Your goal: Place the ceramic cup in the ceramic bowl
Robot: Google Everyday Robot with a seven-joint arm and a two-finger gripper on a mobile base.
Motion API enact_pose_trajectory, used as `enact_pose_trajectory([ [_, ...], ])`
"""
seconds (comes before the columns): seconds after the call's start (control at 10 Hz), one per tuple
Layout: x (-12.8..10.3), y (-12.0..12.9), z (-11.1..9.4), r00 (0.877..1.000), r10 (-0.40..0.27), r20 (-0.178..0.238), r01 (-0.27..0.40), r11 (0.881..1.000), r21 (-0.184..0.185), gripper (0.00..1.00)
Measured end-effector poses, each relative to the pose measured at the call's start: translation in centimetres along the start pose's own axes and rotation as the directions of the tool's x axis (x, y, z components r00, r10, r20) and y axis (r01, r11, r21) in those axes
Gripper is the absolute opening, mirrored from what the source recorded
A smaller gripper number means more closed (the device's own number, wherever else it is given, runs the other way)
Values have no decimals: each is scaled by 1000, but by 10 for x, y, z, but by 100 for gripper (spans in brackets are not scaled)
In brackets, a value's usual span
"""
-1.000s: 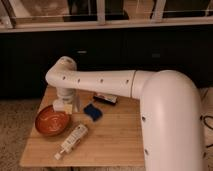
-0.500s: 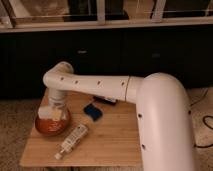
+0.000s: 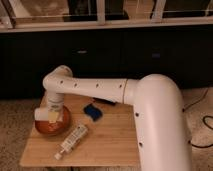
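The orange-brown ceramic bowl [image 3: 56,128] sits at the left of the wooden table. My gripper [image 3: 50,113] hangs at a tilt from the white arm, right over the bowl. It is letting go of the small cream ceramic cup [image 3: 43,114], which sits low inside the bowl's rim, on its left side. I cannot tell whether the cup touches the bowl's bottom. The arm hides the back part of the bowl.
A long clear bottle with a white label [image 3: 73,140] lies on the table [image 3: 112,145] just right of and in front of the bowl. A small blue object [image 3: 92,112] lies behind it, mid-table. A dark flat object [image 3: 106,102] lies under the arm. The big white arm body stands at the right.
My gripper has carried the cup from behind the bowl to the left and forward over it, and a little down. The bowl, bottle and blue object have not moved.
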Motion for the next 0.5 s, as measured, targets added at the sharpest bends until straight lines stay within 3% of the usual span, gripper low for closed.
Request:
enact_pose_trajectory([
  [0.2,5,0,22,999,-7,-54,6,1000,-8,79],
  [0.5,19,-4,44,996,11,-91,-13,1000,-28,80],
])
